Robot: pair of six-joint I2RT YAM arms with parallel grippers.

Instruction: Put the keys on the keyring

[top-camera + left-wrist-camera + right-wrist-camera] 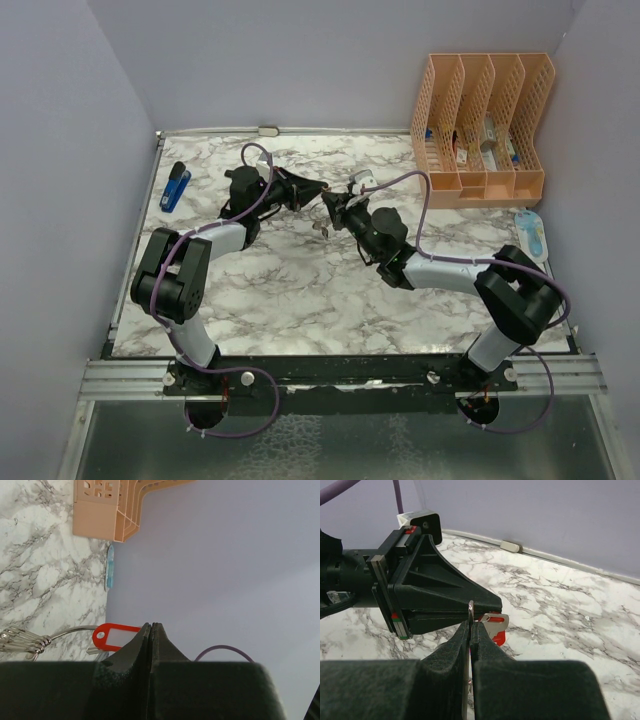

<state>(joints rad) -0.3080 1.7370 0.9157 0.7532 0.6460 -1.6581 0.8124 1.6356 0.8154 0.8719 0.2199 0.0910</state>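
Observation:
My left gripper [321,190] and right gripper [334,206] meet tip to tip above the middle of the table. In the left wrist view the left gripper [151,626] is shut, and the red tag [117,636] of a silver key runs in behind its fingertip. The thin silver keyring [75,629] curves left from the tag to a bunch of small silver keys [20,640]. In the right wrist view the right gripper [471,622] is shut on the keyring's wire [470,610]. The key's silver head [495,622] and the red tag [499,638] lie just behind it. Small keys [321,230] dangle below.
An orange mesh file organiser [480,125] holding small items stands at the back right. A blue object [175,187] lies at the left edge. A light blue and white item [532,232] lies near the right wall. Purple walls enclose the marble table [300,290].

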